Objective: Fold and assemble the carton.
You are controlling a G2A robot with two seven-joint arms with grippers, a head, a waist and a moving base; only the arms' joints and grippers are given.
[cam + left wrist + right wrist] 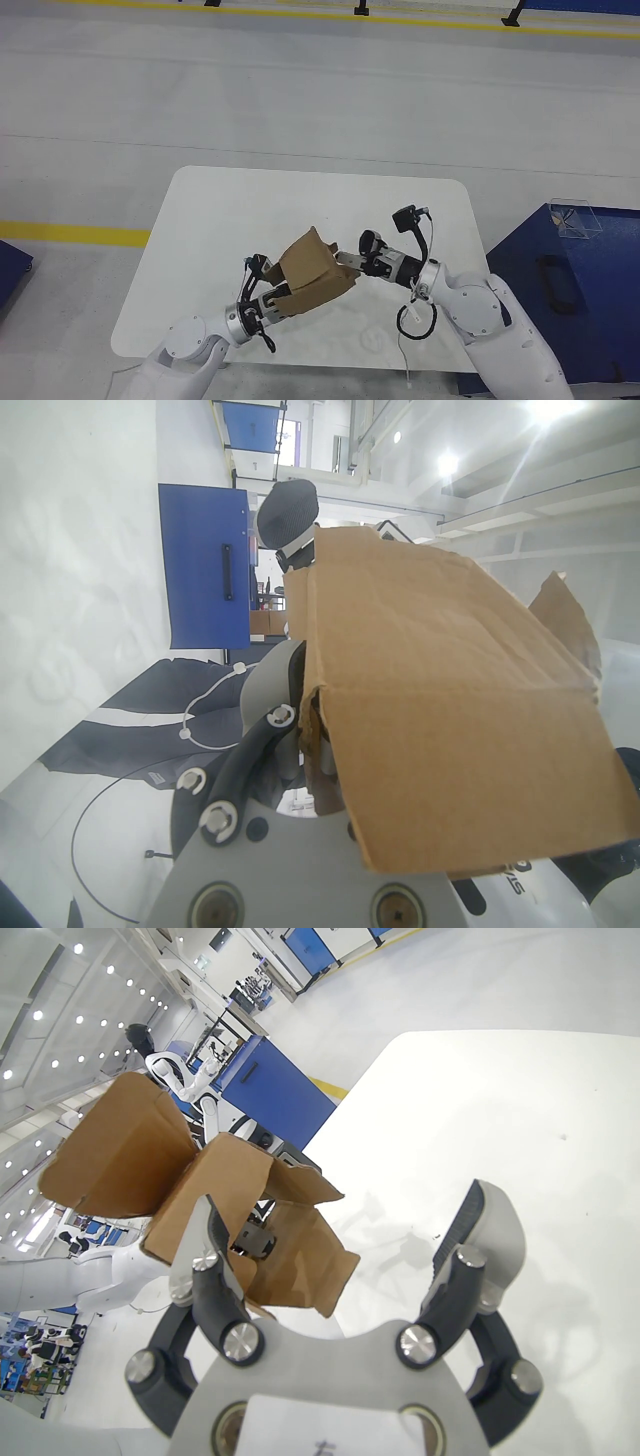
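Nearest the robot, the left tool (263,291) was clamped on the near end of the brown cardboard carton (316,270), holding it tilted above the front half of the white counter (240,200). The carton was only part-formed, its flaps loose and open. At its far side the right tool (348,262) stood spread wide, one finger (200,1228) touching a flap edge, the other apart from it. A blue cabinet (590,290) stood past the counter's right end.
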